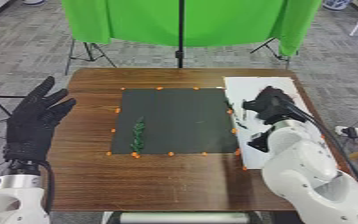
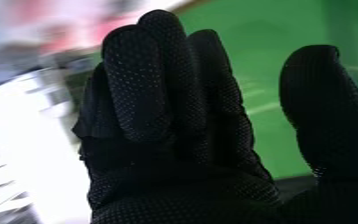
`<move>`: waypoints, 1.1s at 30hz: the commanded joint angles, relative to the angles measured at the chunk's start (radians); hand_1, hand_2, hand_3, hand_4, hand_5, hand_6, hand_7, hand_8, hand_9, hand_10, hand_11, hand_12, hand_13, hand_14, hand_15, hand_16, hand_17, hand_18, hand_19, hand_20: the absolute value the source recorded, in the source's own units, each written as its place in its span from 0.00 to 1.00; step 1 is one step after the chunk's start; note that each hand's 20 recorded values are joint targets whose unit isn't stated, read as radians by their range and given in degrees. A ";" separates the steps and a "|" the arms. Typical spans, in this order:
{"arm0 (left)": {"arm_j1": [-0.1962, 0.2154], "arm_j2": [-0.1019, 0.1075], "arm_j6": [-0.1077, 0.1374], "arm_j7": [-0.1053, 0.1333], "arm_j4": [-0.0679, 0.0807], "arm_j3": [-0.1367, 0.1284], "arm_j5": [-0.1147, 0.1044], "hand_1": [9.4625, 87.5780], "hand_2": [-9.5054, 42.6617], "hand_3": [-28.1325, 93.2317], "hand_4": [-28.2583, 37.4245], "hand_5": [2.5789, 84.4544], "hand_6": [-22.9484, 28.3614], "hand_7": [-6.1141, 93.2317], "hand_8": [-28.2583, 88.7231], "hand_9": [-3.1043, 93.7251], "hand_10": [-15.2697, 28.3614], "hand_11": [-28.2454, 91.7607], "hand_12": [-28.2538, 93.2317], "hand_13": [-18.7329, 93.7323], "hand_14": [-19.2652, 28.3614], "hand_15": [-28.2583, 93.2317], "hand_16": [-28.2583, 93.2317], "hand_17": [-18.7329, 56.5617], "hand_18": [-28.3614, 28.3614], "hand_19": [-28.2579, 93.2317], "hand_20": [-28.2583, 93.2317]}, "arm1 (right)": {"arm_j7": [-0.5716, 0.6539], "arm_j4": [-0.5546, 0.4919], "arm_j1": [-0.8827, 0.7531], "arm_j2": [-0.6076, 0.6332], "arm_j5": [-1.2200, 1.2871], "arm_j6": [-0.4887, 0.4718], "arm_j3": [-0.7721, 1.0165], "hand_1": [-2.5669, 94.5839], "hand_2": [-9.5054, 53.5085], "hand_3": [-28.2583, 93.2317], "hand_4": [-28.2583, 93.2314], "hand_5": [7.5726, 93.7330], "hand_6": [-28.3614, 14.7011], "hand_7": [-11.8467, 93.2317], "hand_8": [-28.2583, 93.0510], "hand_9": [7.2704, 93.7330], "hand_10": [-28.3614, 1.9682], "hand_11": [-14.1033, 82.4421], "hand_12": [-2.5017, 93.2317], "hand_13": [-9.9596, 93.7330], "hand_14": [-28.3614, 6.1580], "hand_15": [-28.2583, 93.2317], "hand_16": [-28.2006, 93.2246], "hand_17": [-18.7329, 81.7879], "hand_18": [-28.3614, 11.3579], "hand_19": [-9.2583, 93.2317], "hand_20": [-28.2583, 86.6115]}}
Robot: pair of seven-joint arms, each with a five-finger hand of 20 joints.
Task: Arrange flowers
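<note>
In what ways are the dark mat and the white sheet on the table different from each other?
The dark mat is nearly square, while the white sheet is a broad rectangle. The dark mat bears a green leafy sprig on its left part; the white sheet is partly covered by the right hand. Both lie flat on the wooden table.

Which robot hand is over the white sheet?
The right hand is over the sheet; the left hand is by the left edge of the table.
</note>
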 commanded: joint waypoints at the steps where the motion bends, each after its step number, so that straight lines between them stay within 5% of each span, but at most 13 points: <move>1: 0.015 -0.022 -0.004 -0.002 0.025 0.003 0.001 0.21 0.29 0.89 0.09 0.40 0.56 0.20 0.15 0.38 0.76 0.42 0.32 0.38 0.92 0.62 0.17 0.12 0.91 0.66 0.36 | 0.132 0.010 -0.289 0.133 0.011 0.032 0.275 0.35 0.10 0.85 0.04 0.63 0.54 0.24 0.13 0.73 0.26 0.47 0.20 0.73 0.36 0.79 0.32 0.50 0.03 0.97 0.40; 5: 0.025 -0.025 0.003 -0.004 0.035 0.005 -0.018 0.20 0.29 0.88 0.09 0.40 0.56 0.20 0.15 0.38 0.76 0.42 0.32 0.38 0.92 0.62 0.17 0.12 0.91 0.66 0.36 | 0.156 0.022 -0.332 0.141 0.029 -0.046 0.328 0.36 0.08 0.85 0.04 0.61 0.54 0.24 0.13 0.71 0.25 0.48 0.19 0.73 0.36 0.80 0.32 0.49 0.03 0.97 0.40; 9: 0.021 -0.030 0.000 -0.009 0.037 0.008 -0.014 0.20 0.29 0.88 0.09 0.39 0.56 0.20 0.15 0.38 0.76 0.42 0.32 0.38 0.92 0.62 0.17 0.12 0.91 0.66 0.37 | 0.147 0.030 -0.349 0.128 0.105 -0.147 0.369 0.37 0.05 0.85 0.03 0.60 0.54 0.24 0.13 0.69 0.24 0.48 0.19 0.71 0.35 0.82 0.32 0.48 0.02 0.97 0.40; 22: 0.017 -0.042 -0.005 -0.013 0.035 0.001 -0.009 0.21 0.29 0.89 0.09 0.39 0.56 0.20 0.15 0.38 0.76 0.42 0.32 0.38 0.92 0.62 0.17 0.12 0.91 0.66 0.37 | 0.164 0.074 -0.341 0.138 0.082 -0.212 0.322 0.40 0.03 0.85 0.03 0.63 0.57 0.25 0.13 0.69 0.26 0.49 0.19 0.70 0.36 0.83 0.31 0.47 0.03 0.97 0.40; 27: 0.028 -0.043 0.003 -0.007 0.030 -0.001 -0.015 0.21 0.29 0.89 0.09 0.39 0.57 0.20 0.15 0.38 0.76 0.42 0.32 0.38 0.92 0.62 0.17 0.12 0.91 0.66 0.37 | 0.165 0.139 -0.272 0.176 0.052 -0.181 0.203 0.43 0.00 0.85 0.03 0.69 0.59 0.26 0.13 0.73 0.31 0.51 0.20 0.72 0.39 0.83 0.31 0.48 0.04 0.97 0.42; 33: 0.031 -0.039 0.007 -0.002 0.028 -0.001 -0.015 0.21 0.29 0.89 0.09 0.39 0.56 0.20 0.15 0.38 0.76 0.42 0.32 0.38 0.93 0.62 0.17 0.12 0.91 0.66 0.37 | 0.152 0.167 -0.274 0.227 -0.064 -0.073 0.145 0.57 0.00 0.79 0.00 0.90 0.65 0.28 0.24 0.89 0.52 0.56 0.24 0.83 0.55 0.82 0.35 0.56 0.11 1.00 0.49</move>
